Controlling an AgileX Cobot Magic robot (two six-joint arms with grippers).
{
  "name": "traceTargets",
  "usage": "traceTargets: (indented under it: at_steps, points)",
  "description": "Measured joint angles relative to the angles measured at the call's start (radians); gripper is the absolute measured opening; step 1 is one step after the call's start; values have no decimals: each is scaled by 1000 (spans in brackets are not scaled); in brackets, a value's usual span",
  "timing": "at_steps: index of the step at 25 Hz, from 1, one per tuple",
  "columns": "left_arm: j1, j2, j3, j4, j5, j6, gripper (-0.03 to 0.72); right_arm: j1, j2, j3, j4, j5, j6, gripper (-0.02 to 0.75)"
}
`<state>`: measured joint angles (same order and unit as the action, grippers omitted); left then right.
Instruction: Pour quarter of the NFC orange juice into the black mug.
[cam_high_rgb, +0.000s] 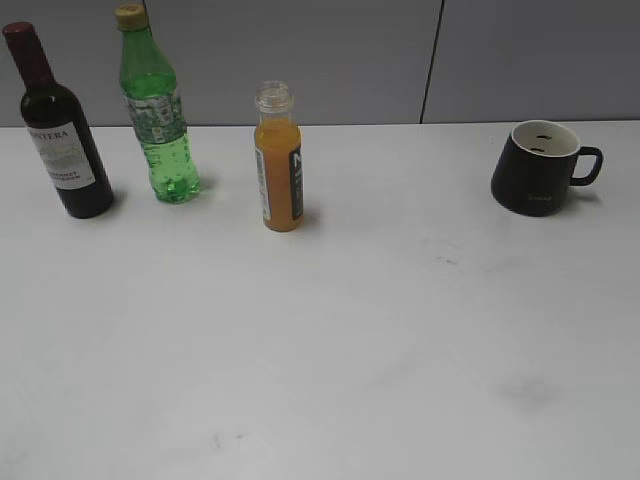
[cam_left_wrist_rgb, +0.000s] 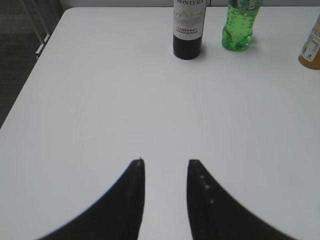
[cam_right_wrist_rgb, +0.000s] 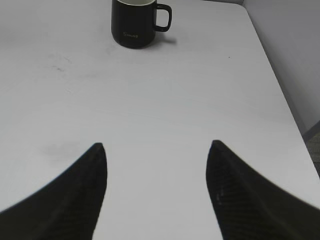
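Note:
The NFC orange juice (cam_high_rgb: 278, 165) stands upright and uncapped on the white table, left of centre; its edge shows at the far right of the left wrist view (cam_left_wrist_rgb: 311, 47). The black mug (cam_high_rgb: 538, 168) stands at the back right, handle to the right; it also shows at the top of the right wrist view (cam_right_wrist_rgb: 134, 22). My left gripper (cam_left_wrist_rgb: 166, 162) is open and empty over bare table, well short of the bottles. My right gripper (cam_right_wrist_rgb: 156, 146) is open wide and empty, well short of the mug. Neither gripper shows in the exterior view.
A dark wine bottle (cam_high_rgb: 58, 125) and a taller green bottle (cam_high_rgb: 155, 110) stand at the back left, left of the juice. The table's left edge (cam_left_wrist_rgb: 30, 85) and right edge (cam_right_wrist_rgb: 280, 95) show in the wrist views. A grey wall runs behind.

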<state>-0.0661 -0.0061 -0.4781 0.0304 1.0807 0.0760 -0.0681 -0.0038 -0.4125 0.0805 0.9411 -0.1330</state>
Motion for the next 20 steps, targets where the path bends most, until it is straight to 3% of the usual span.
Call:
traceTargets:
  at_steps: [14, 20]
  points:
    - [0, 0, 0, 0, 0, 0, 232, 0, 0, -5, 1, -7, 32, 479]
    - [0, 0, 0, 0, 0, 0, 232, 0, 21, -12, 1, -286, 74, 507]
